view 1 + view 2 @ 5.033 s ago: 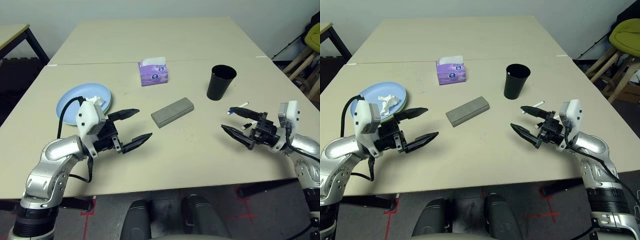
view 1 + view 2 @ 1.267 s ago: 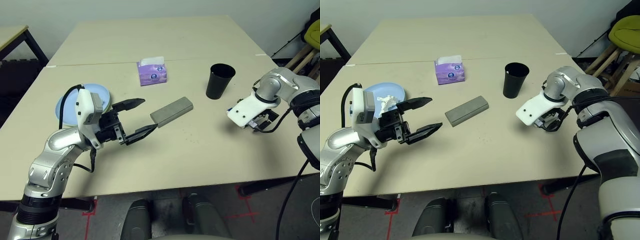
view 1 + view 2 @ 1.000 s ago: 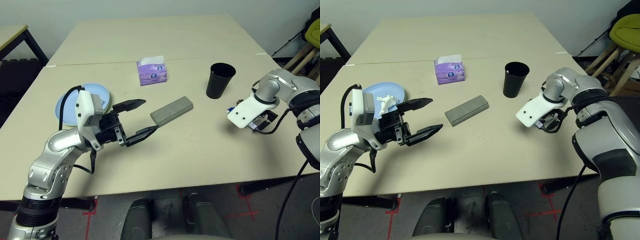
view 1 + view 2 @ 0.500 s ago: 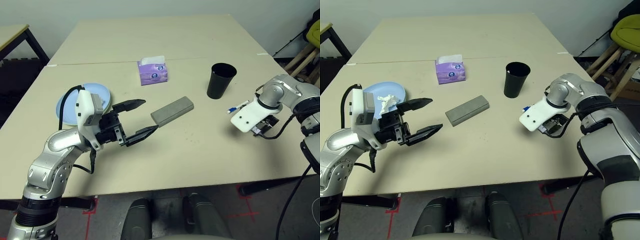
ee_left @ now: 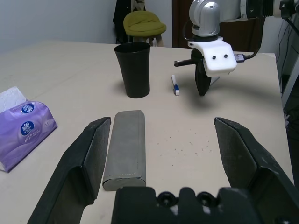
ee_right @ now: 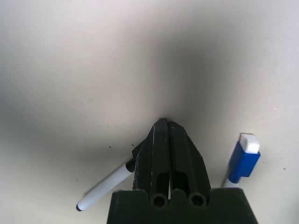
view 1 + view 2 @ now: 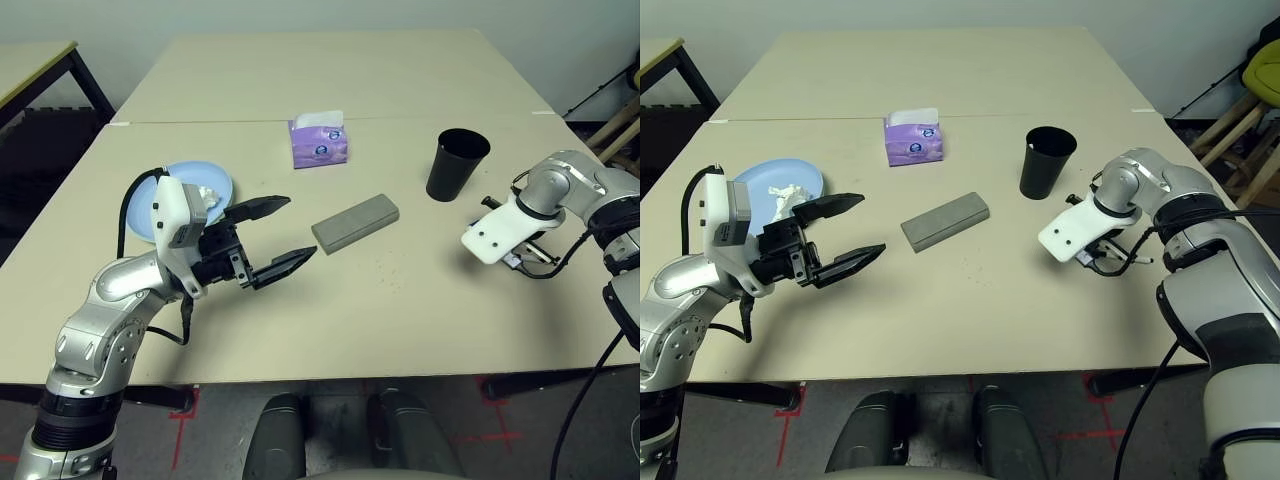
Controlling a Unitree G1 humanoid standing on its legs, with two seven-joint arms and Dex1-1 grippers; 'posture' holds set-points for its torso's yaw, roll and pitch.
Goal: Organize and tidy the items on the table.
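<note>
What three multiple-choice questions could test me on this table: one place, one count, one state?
1. Where is the crumpled white tissue?
A. on the round light blue plate
B. inside the black cup
C. on the grey oblong case

2. How many white marker pens lie beside the right hand?
A. one
B. two
C. four

3. The left hand's two black fingers are:
A. spread open
B. pressed shut
C. gripping the cup

Answers:
1 A, it rests on the plate.
2 B, the right wrist view shows one on either side of the fingers.
3 A, a wide gap separates them.
</note>
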